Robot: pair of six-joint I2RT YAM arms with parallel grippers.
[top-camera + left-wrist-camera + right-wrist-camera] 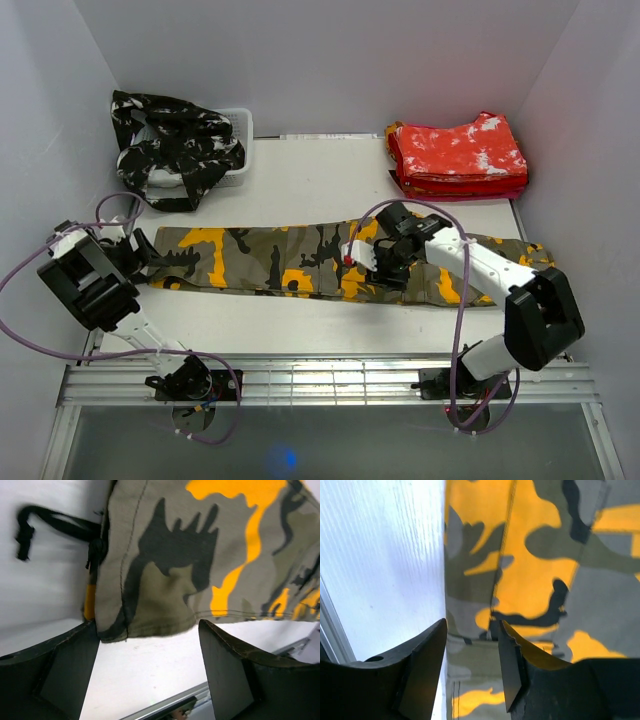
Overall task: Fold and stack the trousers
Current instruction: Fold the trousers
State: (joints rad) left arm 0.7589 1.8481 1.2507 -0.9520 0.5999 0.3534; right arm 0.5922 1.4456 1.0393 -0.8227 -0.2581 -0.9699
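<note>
The olive trousers [270, 262] with orange-yellow and black patches lie flat and stretched across the table. My left gripper [140, 252] sits at their left end. In the left wrist view its jaws [150, 635] stand wide open over bare table, just short of the trouser hem [165, 580], and a black cord [50, 522] trails from the cloth. My right gripper [383, 270] is low over the trousers' near edge at mid-length. Its jaws [472, 645] stand apart with the edge of the cloth [545, 555] between the fingers [425, 665].
A white basket [242, 122] at the back left holds crumpled black-and-white trousers [175, 145]. Folded red-and-white trousers [460, 155] are stacked at the back right. White walls close in three sides. A metal rail [330, 380] runs along the near table edge.
</note>
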